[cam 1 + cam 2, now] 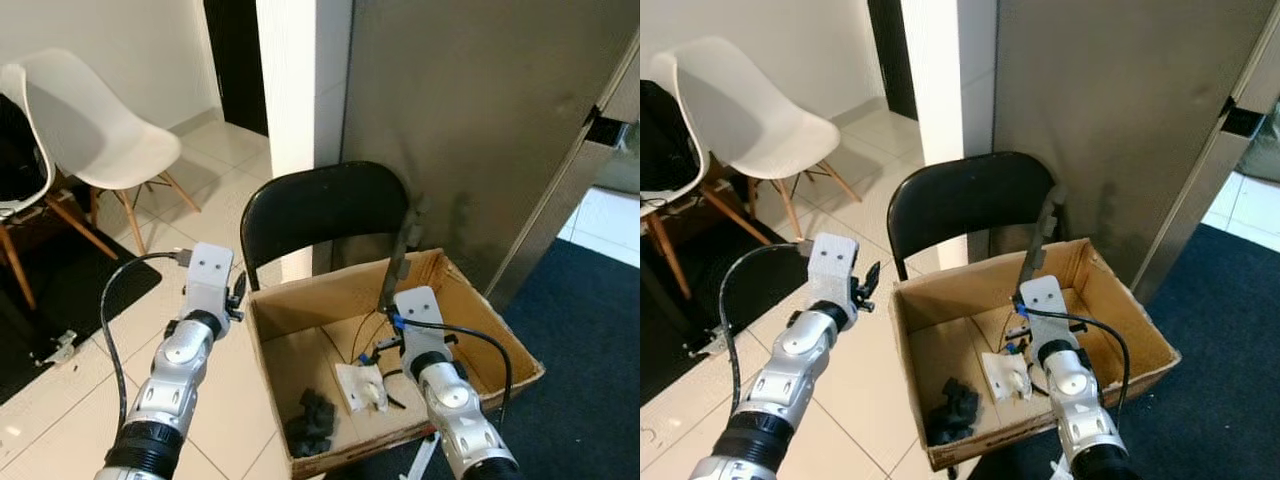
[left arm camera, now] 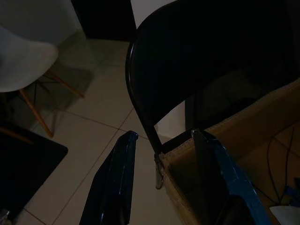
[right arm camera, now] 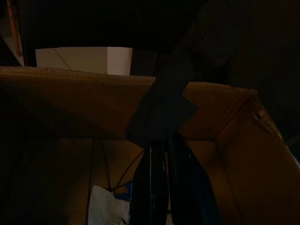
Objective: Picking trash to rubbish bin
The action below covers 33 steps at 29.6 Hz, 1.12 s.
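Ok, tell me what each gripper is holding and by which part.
The right gripper is shut on the lower end of a dark flat strip, above the cardboard box. The left gripper is open, holding nothing.

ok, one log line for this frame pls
phase: drop | right gripper: shut on dark flat scrap, above cardboard box | left gripper: open, idle beside box | in box: white paper, black lump
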Motion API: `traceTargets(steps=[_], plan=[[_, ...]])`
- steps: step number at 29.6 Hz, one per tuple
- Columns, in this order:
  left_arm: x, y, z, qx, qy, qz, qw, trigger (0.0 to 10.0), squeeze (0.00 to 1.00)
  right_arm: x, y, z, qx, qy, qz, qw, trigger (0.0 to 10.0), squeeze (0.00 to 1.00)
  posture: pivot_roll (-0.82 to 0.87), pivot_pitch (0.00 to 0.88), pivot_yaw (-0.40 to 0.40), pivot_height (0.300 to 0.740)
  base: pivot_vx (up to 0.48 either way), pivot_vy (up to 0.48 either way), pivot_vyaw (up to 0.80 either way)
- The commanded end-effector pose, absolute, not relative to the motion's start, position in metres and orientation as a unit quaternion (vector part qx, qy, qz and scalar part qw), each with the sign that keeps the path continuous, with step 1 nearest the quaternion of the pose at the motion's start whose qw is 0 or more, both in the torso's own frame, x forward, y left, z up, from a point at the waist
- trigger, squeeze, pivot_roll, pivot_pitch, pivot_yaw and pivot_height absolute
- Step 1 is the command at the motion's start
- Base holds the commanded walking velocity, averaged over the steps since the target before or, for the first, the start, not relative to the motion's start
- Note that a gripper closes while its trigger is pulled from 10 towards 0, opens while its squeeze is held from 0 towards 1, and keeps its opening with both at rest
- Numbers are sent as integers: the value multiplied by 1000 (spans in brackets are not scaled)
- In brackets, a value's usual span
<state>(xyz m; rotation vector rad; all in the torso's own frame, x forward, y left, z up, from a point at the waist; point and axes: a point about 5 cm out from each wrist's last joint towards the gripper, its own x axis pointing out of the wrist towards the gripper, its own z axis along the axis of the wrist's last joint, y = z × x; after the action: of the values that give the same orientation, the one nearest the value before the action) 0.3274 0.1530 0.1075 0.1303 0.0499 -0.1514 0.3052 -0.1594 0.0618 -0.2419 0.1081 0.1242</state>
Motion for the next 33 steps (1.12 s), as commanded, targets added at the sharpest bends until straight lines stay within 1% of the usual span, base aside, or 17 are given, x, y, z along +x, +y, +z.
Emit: traceTargets(steps=[1,2,6,8,10,15,17,20,22,24,27,31,33], plan=[[325,154,103,69,38,-81,994,10000,0,303,-158,56,-117,65,66,989,10000,0,-12,75,47,740,0,0,0],[324,151,98,67,62,-109,990,10000,0,306,-155,59,-117,55,79,988,10000,0,-10,74,47,740,0,0,0],[322,148,92,75,84,-134,985,10000,0,313,-151,62,-117,57,91,987,10000,0,-9,78,46,740,0,0,0],[321,148,90,84,91,-140,982,10000,0,318,-149,65,-116,56,95,987,10000,0,-8,84,44,740,0,0,0],[323,150,87,102,98,-136,981,10000,0,328,-145,66,-134,69,109,983,10000,0,-6,92,39,740,0,0,0],[324,151,87,97,102,-138,980,10000,0,335,-141,66,-148,84,117,979,10000,0,-3,111,30,740,0,0,0],[324,151,87,99,107,-144,979,10000,0,338,-140,66,-162,93,123,975,10000,0,3,138,22,740,0,0,0],[320,151,83,124,121,-163,971,10000,0,341,-143,64,-183,110,124,969,10000,0,14,177,12,740,0,0,0],[317,151,81,133,124,-169,969,10000,0,341,-145,63,-188,114,123,968,10000,0,16,184,11,740,0,0,0],[312,152,78,144,135,-184,963,10000,0,341,-149,60,-198,124,123,965,10000,0,23,217,8,740,0,0,0],[309,152,77,147,138,-191,961,10000,0,340,-150,59,-202,127,123,963,10000,0,25,221,8,740,0,0,0],[294,141,76,155,157,-268,938,10000,0,339,-162,55,-219,140,87,962,10000,0,37,258,11,740,0,0,0],[292,139,77,161,159,-283,932,10000,0,341,-163,56,-221,140,79,962,10000,0,36,259,14,740,0,0,0]])
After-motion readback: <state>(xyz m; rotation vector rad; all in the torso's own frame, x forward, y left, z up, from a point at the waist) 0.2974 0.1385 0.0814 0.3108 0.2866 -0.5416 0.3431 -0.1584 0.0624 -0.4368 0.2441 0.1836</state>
